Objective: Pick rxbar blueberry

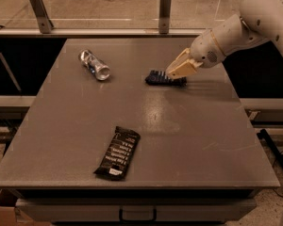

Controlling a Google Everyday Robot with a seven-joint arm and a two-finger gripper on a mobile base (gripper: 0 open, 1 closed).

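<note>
The rxbar blueberry [159, 77], a small dark navy-blue wrapper, lies on the grey table [179, 135] at the back, right of centre. My gripper [178, 71], cream-coloured, comes in from the right on the white arm [236, 29] and points down and left. It sits right over the bar's right end and touches or nearly touches it. That end of the bar shows below the gripper.
A shiny silver can [95, 64] lies on its side at the back left. A longer black bar wrapper with white text [118, 153] lies near the front, left of centre. Two metal posts [165, 7] stand behind the table's far edge.
</note>
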